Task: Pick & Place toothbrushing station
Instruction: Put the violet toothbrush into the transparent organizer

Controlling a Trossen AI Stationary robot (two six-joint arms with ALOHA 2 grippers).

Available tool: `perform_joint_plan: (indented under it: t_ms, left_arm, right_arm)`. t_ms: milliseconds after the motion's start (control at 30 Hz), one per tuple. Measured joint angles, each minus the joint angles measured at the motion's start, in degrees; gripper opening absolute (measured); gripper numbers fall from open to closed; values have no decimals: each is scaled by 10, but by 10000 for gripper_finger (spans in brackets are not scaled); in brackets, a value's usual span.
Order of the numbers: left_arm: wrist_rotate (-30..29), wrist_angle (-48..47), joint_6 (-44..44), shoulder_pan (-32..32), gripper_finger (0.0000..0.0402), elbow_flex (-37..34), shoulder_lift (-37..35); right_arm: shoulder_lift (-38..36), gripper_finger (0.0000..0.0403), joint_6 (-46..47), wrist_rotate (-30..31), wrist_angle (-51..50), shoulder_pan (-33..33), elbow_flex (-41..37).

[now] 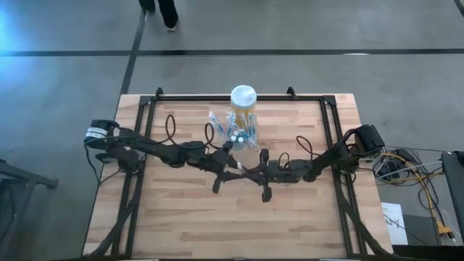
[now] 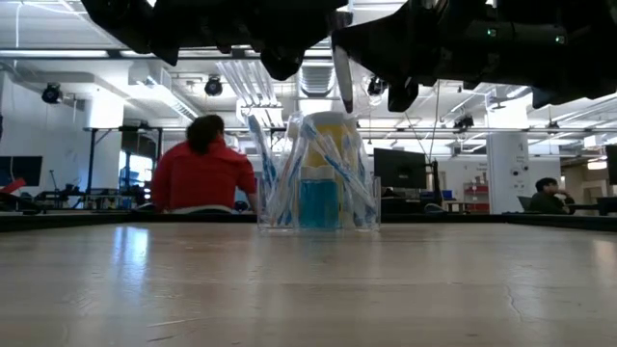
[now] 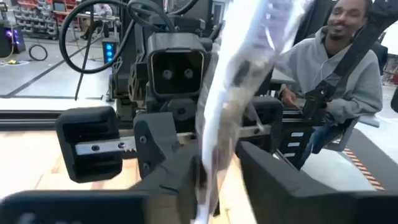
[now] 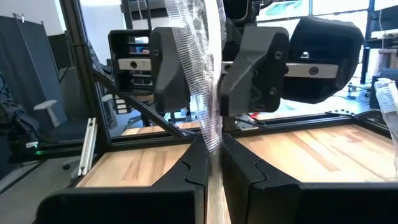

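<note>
Toothbrushing station stands on the wooden surface toward its far edge — touching the yellow jar behind it. Both grippers meet mid-surface, raised. Right gripper jaws clamped on a wrapped toothbrush. Left gripper jaws around the same wrapper — narrow; grip unconfirmed.

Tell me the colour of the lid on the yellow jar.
White; the lid shows best in the high view.

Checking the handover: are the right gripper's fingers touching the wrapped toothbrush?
Touching. The right wrist view shows the right gripper shut on the wrapped toothbrush, its clear wrapper pinched between both fingers.
</note>
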Motion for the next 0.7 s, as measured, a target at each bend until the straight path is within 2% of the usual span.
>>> perform_joint_plan:
  t_ms: [167,367,700]
  left_arm:
    - [-3,0,6,1,25,13,12]
    - [0,-5,10,1,23,16,10]
    - [8,-4,11,10,23,-25,-42]
  right_arm:
    - [0,18,10,0,-12,0,0]
    - [-1,31,10,8,-12,2,0]
    - [-29,153,11,30,-13,7,-20]
